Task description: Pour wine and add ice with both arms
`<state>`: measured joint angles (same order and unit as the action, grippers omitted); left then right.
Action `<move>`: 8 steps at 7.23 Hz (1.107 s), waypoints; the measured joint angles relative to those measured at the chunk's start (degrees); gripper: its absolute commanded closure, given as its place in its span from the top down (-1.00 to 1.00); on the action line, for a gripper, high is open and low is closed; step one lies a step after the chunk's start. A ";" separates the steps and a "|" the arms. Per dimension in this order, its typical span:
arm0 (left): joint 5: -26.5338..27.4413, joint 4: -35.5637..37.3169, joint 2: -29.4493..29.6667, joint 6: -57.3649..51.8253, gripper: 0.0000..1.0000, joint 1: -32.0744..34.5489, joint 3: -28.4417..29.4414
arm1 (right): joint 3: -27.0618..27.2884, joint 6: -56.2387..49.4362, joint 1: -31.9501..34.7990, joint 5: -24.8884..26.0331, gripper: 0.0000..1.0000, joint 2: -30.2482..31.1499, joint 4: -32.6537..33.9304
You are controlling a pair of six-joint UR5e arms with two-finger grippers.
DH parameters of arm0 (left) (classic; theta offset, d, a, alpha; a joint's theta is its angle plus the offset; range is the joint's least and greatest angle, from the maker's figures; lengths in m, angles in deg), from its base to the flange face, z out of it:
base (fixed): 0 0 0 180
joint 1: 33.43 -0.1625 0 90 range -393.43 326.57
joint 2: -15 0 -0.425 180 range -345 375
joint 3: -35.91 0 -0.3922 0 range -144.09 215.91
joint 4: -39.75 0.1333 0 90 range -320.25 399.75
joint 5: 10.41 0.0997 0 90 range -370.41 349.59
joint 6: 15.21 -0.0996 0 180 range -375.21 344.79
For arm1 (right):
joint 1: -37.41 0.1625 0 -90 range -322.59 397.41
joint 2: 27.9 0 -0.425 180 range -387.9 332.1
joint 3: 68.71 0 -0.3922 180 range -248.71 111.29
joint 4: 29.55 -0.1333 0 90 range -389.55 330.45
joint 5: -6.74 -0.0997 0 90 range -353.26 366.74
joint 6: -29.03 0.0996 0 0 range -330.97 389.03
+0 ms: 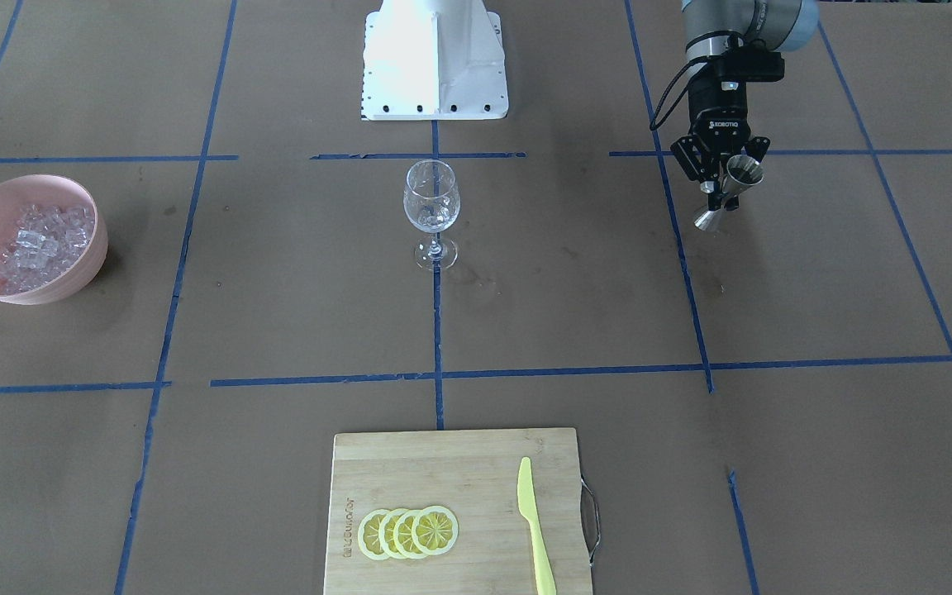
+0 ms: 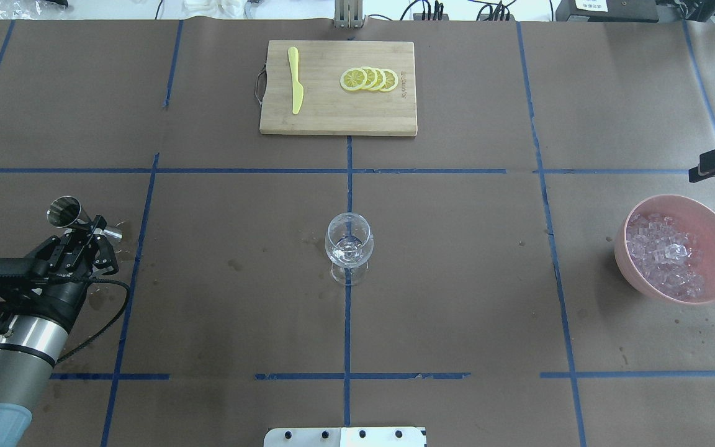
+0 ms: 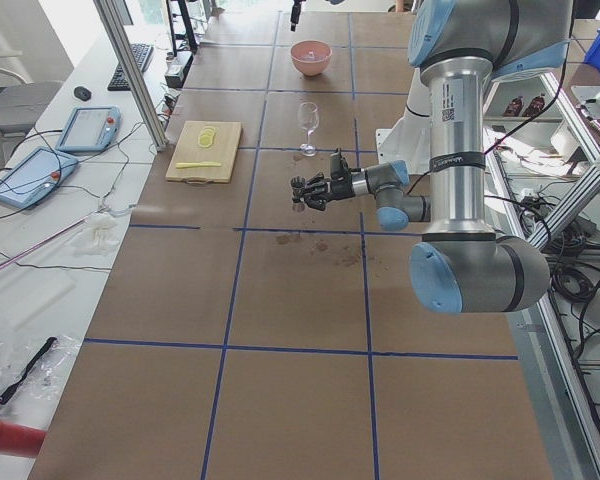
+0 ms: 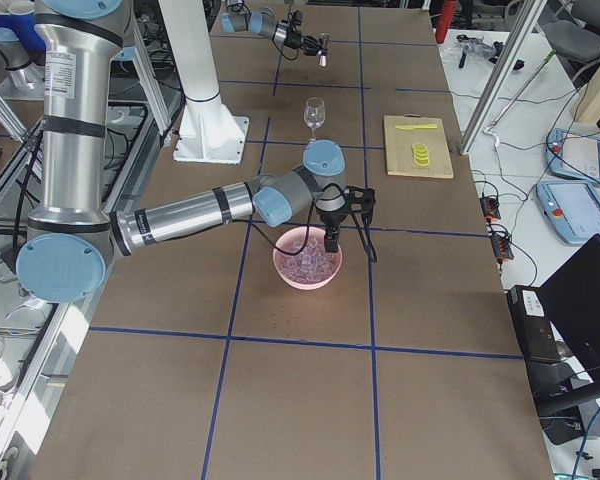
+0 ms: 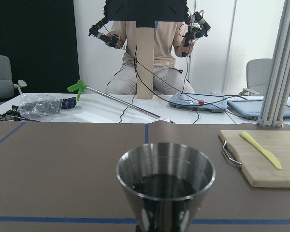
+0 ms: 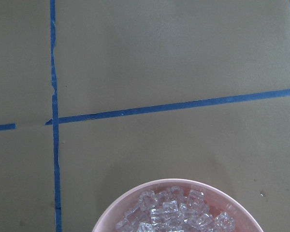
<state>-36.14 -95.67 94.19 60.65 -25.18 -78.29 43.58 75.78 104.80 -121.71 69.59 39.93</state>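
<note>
— Where is the ice [image 1: 42,240]?

— Heaped in a pink bowl [image 1: 71,285] far out on the robot's right side of the table [image 1: 278,289]. The right gripper [image 4: 330,243] hangs just over the bowl's rim; its fingers are spread wide.

— And the left gripper [image 1: 720,194]?

— It is pinching a steel jigger [image 1: 744,172] at the waist, above the table on the robot's left. The wrist camera shows the dark inside of the upper cup.

— What stands between the arms?

— A wine glass [image 1: 432,202], upright at the table's centre on a blue tape line, well apart from both grippers. Beyond it, at the operators' edge, a cutting board [image 1: 459,463] carries overlapping lemon slices [image 1: 408,531] and a yellow knife [image 1: 534,529].
</note>
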 measured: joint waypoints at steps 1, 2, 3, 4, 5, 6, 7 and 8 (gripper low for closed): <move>-0.08 -2.48 0.20 -5.48 -1.00 0.91 -0.06 | 0.05 2.05 -1.51 0.60 1.00 1.20 -2.08; -0.17 -5.26 0.59 -11.98 -1.00 1.83 0.04 | 0.07 4.32 -2.82 0.81 1.00 2.62 -4.30; -0.26 -7.89 1.96 -18.49 -1.00 2.61 0.16 | 0.07 6.43 -3.90 0.93 1.00 4.72 -7.48; -0.63 -9.33 4.86 -23.16 -1.00 3.02 0.21 | 0.03 7.75 -4.75 1.00 1.00 6.31 -9.68; -1.32 -9.85 8.89 -26.27 -1.00 3.21 0.23 | -0.04 8.55 -5.58 1.08 1.00 7.30 -10.65; -1.82 -9.88 12.70 -29.12 -1.00 3.30 0.20 | -0.11 9.00 -6.26 1.42 1.00 7.97 -11.03; -2.64 -9.48 16.67 -32.13 -1.00 3.26 0.22 | -0.23 9.22 -6.98 2.15 1.00 8.42 -11.13; -3.88 -7.48 20.97 -34.18 -1.00 3.08 0.32 | -0.55 9.44 -7.73 2.79 1.00 8.64 -11.19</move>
<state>-40.02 -103.16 115.16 26.47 -22.11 -77.97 43.02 85.21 97.07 -118.93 78.23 28.75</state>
